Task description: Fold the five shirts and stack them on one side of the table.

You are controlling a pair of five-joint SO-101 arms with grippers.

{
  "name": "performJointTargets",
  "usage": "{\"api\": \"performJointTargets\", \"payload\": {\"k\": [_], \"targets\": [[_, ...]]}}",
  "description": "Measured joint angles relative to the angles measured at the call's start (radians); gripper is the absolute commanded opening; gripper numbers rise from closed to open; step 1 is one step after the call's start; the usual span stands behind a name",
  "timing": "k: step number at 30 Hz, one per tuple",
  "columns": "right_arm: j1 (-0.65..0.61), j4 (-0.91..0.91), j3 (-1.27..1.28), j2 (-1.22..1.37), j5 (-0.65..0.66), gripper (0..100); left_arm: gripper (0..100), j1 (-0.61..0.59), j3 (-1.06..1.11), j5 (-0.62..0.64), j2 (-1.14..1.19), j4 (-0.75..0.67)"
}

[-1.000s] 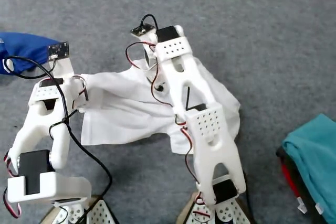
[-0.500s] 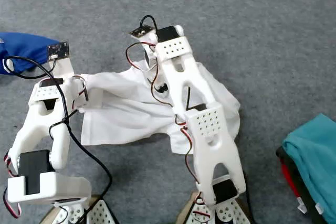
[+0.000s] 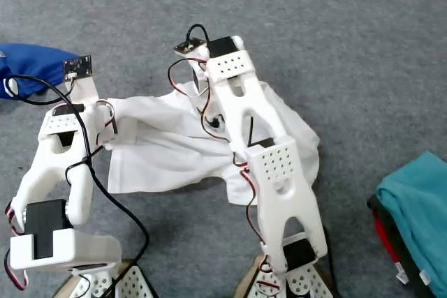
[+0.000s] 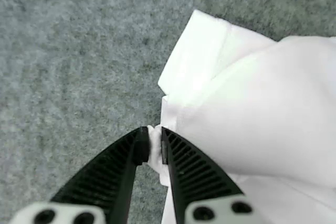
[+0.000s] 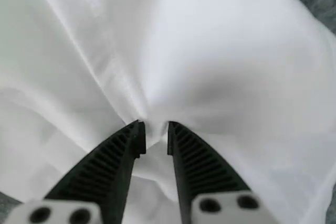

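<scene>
Passage lies along the far side of the grey table point(image 3: 363, 54) and in the wide strip between the white shirt point(image 3: 160, 151) and the teal shirt pile point(image 3: 419, 207) at the right edge; a blue shirt point(image 3: 31, 68) blocks the far left; the right arm point(image 3: 258, 130) crosses the white shirt's middle; the left arm point(image 3: 59, 158) stands at its left edge; the lane between them looks narrow.

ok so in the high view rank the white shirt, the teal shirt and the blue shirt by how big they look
1. white shirt, spread out mid-table
2. teal shirt, cut off by the right edge
3. blue shirt, cut off by the left edge

The true sizes of the last two are unsure.
</scene>
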Motion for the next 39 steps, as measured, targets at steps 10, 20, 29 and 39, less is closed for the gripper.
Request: {"api": "performJointTargets", "payload": {"k": [10, 20, 29, 39], "targets": [[0.0, 0.0, -0.015, 0.08, 0.0, 9.8, 2, 0.0, 0.0, 0.0, 0.0, 0.0], [0.005, -0.005, -0.037, 0.092, 0.0, 1.2, 2, 0.0, 0.0, 0.0, 0.0, 0.0], [0.066, 0.008, -0.121, 0.106, 0.003, 0.4, 2, 0.0, 0.0, 0.0, 0.0, 0.0], [0.17, 0.009, -0.178, -0.08, -0.002, 0.4, 2, 0.0, 0.0, 0.0, 0.0, 0.0]]}}
